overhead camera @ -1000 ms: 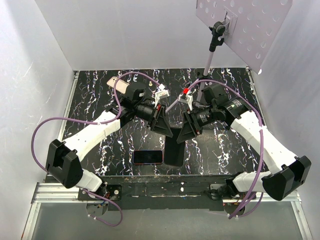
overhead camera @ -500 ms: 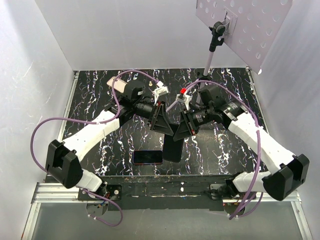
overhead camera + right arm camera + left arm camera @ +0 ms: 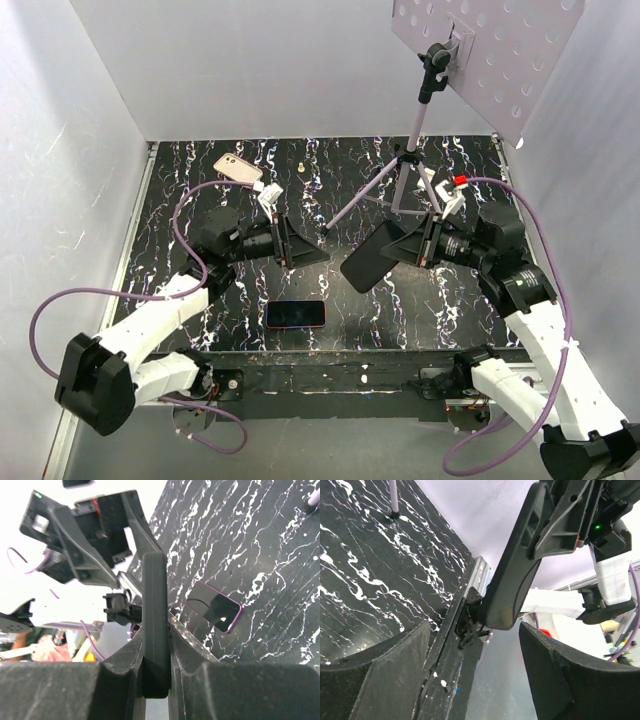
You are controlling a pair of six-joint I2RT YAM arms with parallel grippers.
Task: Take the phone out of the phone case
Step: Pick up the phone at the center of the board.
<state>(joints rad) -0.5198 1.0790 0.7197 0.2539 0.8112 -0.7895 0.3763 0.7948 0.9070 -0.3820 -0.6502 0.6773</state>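
Note:
My right gripper is shut on one end of a black phone case and holds it tilted above the table's middle. The right wrist view shows the case edge-on between the fingers. I cannot tell whether a phone sits inside it. My left gripper is open and empty, a short way left of the case and pointing at it. A purple-rimmed phone lies flat, screen up, near the front edge.
A pinkish phone lies at the back left of the marbled black table. A tripod stand with a perforated board stands at the back right. White walls enclose the table on three sides.
The left gripper opened, let go of the case and drew back to the left. The right gripper carried the case up and to the right, away from the flat phone.

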